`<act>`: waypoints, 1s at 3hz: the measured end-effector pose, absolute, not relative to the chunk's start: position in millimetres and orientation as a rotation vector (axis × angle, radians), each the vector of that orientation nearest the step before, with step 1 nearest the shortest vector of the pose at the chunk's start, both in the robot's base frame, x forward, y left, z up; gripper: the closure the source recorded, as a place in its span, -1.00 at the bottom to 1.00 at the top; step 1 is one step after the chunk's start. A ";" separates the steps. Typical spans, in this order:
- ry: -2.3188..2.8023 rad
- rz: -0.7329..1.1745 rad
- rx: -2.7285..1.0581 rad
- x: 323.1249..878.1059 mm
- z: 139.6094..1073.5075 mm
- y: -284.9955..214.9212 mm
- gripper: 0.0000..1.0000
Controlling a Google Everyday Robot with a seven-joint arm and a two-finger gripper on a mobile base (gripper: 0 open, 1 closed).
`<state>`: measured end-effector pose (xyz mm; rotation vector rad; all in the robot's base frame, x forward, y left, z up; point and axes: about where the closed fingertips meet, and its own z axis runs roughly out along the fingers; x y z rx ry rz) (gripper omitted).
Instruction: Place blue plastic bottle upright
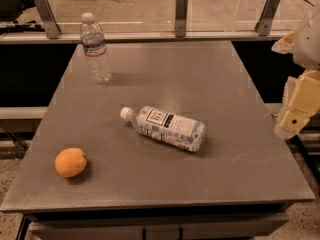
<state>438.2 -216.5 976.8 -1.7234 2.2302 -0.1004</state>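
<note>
- Blue plastic bottle point(169, 129) (clear, white cap, white/pale-blue wrap label w/ dark logo patch) lies on its side near centre of the grey tabletop point(210, 79). Cap points left and slightly back, base to the right.
- Cream-coloured gripper point(296, 115) hangs off the table's right edge, well apart from the bottle and holding nothing. It's fully open.
- Step in hand, as I read it: reach in and grasp; task not yet begun.
- Doing it well: come from above, span across the label mid-body, not cap or base. The round body may roll, so close squarely.
- Lift, rotate cap-up, set base flat on bare table, release only once steady.
- Slim ribbed clear bottle w/ narrow blue-red band point(95, 48) stands upright back left; round orange fruit point(70, 162) front left. Both well clear, so leave alone.
</note>
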 end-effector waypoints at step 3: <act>2.199 0.036 -1.906 477.9 945.0 -120.6 -1.00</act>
